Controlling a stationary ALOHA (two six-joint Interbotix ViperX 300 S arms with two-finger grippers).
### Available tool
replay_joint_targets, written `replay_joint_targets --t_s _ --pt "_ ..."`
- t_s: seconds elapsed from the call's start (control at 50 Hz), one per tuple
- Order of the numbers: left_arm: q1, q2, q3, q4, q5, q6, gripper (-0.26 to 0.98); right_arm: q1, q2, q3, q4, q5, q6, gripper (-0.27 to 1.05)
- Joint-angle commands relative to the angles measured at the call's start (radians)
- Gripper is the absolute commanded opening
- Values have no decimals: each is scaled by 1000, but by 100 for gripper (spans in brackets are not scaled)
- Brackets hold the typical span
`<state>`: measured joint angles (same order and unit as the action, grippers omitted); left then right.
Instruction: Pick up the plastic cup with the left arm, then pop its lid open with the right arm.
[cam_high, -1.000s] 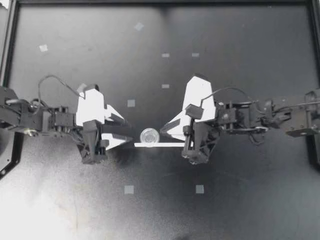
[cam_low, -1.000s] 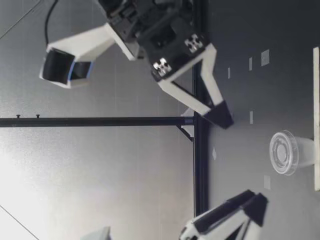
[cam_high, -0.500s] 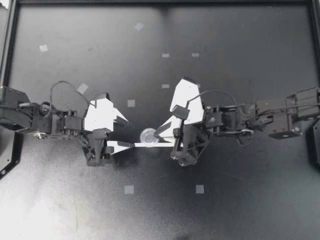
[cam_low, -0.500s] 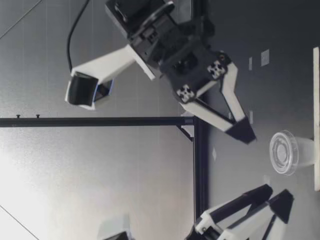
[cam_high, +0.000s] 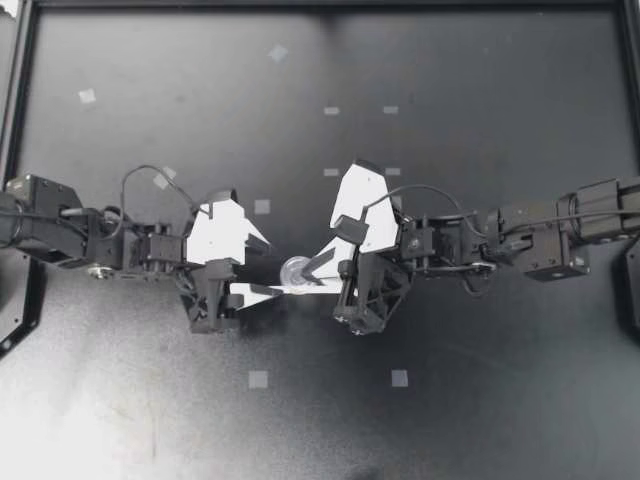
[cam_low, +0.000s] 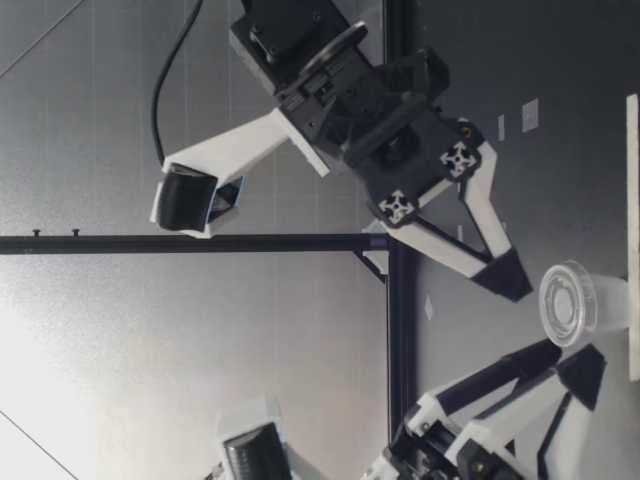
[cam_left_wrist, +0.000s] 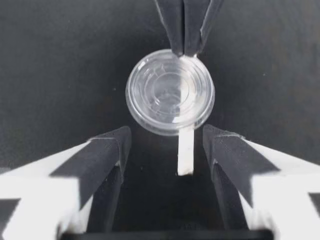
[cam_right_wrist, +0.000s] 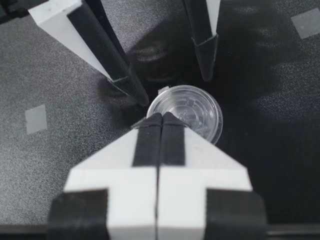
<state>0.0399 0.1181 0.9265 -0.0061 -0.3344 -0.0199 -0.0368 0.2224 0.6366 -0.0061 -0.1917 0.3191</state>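
A small clear plastic cup (cam_high: 295, 270) stands with its lid up at the middle of the black table, on a thin white strip (cam_high: 300, 289). My left gripper (cam_high: 272, 267) is open, low over the table. Its fingers (cam_left_wrist: 107, 150) straddle the strip's end (cam_left_wrist: 185, 152), and the cup (cam_left_wrist: 170, 92) is just ahead of their tips. My right gripper (cam_high: 312, 265) is shut and empty. Its joined tips (cam_right_wrist: 161, 117) sit at the cup's (cam_right_wrist: 192, 112) rim on the opposite side. In the low view the cup (cam_low: 570, 303) stands between my right gripper (cam_low: 520, 290) and my left gripper (cam_low: 580, 355).
Small grey tape squares (cam_high: 258, 379) (cam_high: 400, 378) (cam_high: 262, 206) dot the black tabletop. A dark frame rail (cam_high: 20, 100) borders the table's edge on the left arm's side. Both arms reach in over the middle, so their wrists crowd the cup.
Both arms have closed in on the cup from either side and dropped lower. My left gripper opened wider; my right stayed shut and came to the cup's rim.
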Motion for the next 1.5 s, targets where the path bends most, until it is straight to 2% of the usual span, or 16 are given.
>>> replay_joint_targets --t_s 0.0,0.82,1.26,1.48 --pt "0 -5 -20 3 -14 2 58 6 -8 -12 0 -8 2 -8" --pt "0 41 -55 3 -48 0 58 6 26 20 0 5 46 -8" --pt "-2 84 -101 5 -14 2 58 6 26 12 -3 2 44 -8" --pt "0 86 -103 9 -8 2 57 6 29 8 -3 2 44 -8"
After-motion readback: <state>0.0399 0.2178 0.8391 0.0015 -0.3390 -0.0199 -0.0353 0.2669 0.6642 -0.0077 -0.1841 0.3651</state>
